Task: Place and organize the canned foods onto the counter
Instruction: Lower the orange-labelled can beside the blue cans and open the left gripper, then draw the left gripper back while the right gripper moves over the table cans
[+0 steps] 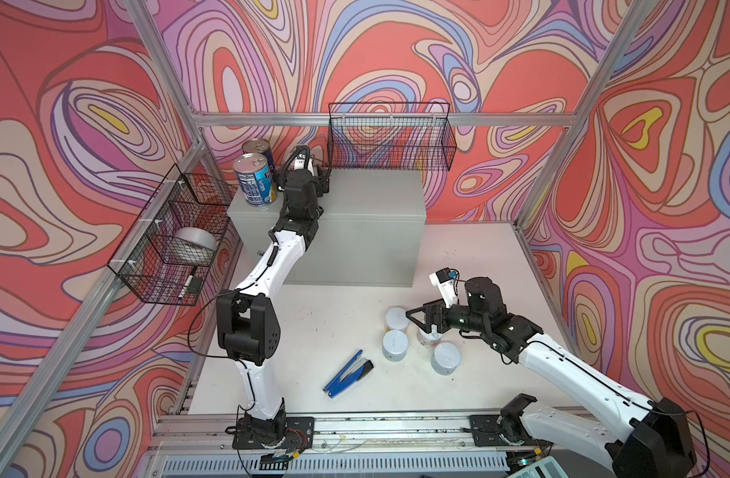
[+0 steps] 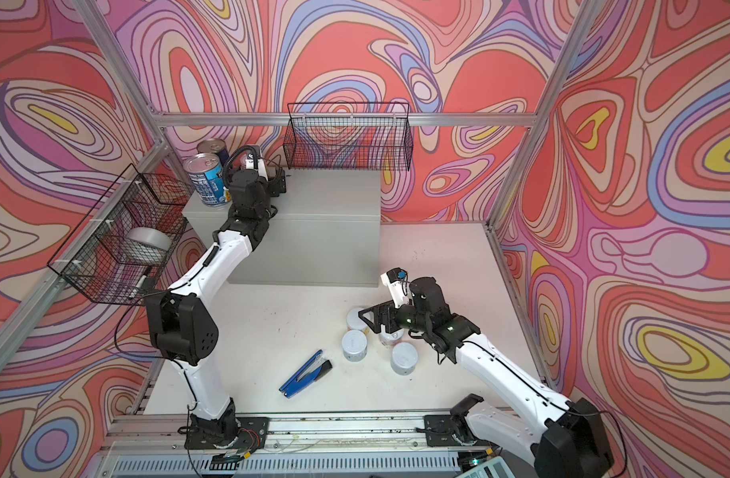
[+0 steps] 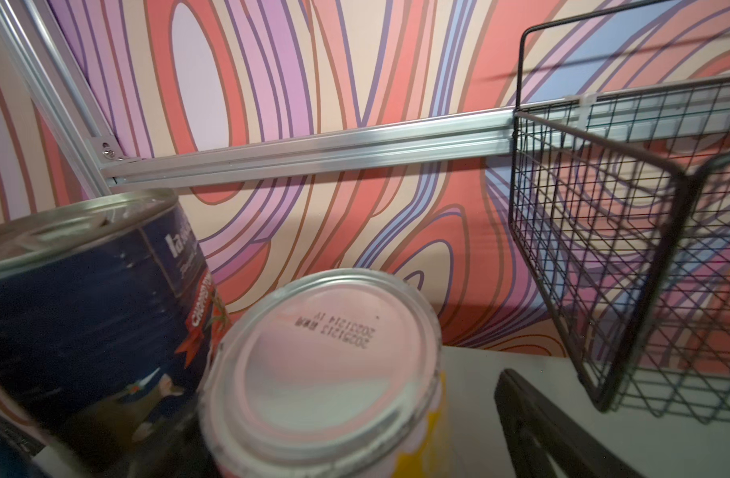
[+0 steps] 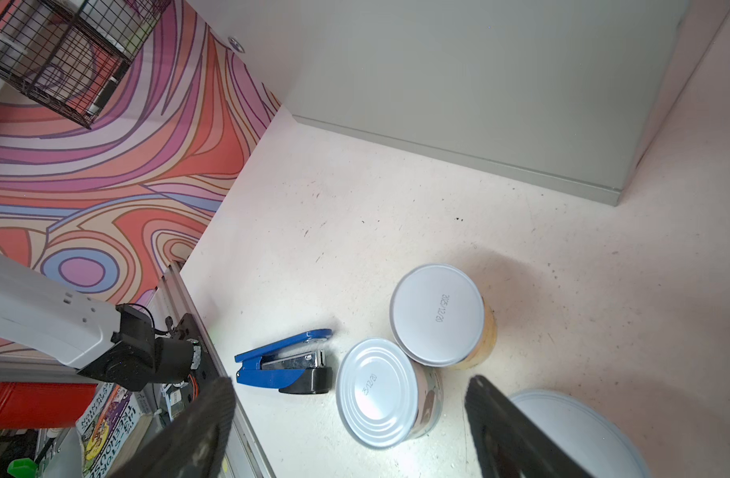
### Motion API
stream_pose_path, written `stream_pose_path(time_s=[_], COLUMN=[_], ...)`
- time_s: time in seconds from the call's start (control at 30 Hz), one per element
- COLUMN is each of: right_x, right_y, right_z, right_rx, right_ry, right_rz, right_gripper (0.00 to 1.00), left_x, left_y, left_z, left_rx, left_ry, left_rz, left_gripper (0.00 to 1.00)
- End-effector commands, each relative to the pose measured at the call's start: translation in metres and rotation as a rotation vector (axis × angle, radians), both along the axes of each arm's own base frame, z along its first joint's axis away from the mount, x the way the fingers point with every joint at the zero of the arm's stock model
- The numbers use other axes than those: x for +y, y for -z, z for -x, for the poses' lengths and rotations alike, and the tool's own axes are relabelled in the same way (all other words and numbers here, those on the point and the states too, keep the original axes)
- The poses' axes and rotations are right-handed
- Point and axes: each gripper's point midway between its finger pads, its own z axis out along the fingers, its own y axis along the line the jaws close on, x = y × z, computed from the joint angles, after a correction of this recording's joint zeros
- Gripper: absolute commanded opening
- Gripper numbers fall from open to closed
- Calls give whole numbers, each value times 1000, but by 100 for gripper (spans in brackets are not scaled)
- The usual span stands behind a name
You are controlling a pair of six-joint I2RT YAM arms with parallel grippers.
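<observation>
"Where were the tins?"

"Two blue cans (image 1: 255, 178) and a yellow can (image 3: 322, 372) stood at the grey cabinet's (image 1: 367, 198) back-left corner. Four short tins (image 1: 395, 343) sat on the table (image 1: 313, 323), toward its right edge."

"And the hands?"

"The left hand (image 1: 313, 180) gaped around the yellow can. The right hand (image 1: 419, 318) hung open and empty above the short tins."

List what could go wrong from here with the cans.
1. The open left tool is right at the small yellow can, close beside the dark blue can; a skewed pull-back might tip either.
2. The light blue can stands near the counter top's front edge; the left arm could nudge it off.
3. The open right tool hovers over tightly grouped short cans; descending may knock neighbours.
</observation>
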Motion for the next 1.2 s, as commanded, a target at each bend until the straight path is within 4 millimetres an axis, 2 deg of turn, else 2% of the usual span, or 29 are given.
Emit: stream_pose_path(time_s=[0.0, 0.4, 0.77, 0.97, 1.17], right_x=[-1, -1, 4, 5, 3], right_y=[-13, -24, -31, -31, -26], right_z=[1, 2, -1, -3, -11], right_rx=[-40, -64, -53, -40, -22], right_ry=[-1, -22, -30, -20, 12], right_rz=[-21, -10, -31, -37, -9], right_gripper=[89, 89, 89, 89, 89], left_x=[7, 14, -17, -28, -31], left_y=[-7, 8, 1, -6, 16], left_z=[18, 52, 80, 113, 149], left_rx=[4, 53, 71, 56, 107], left_ry=[-54, -130, -35, -3, 51], left_rz=[-8, 46, 56, 105, 212], left_gripper=[100, 100, 100, 100, 100])
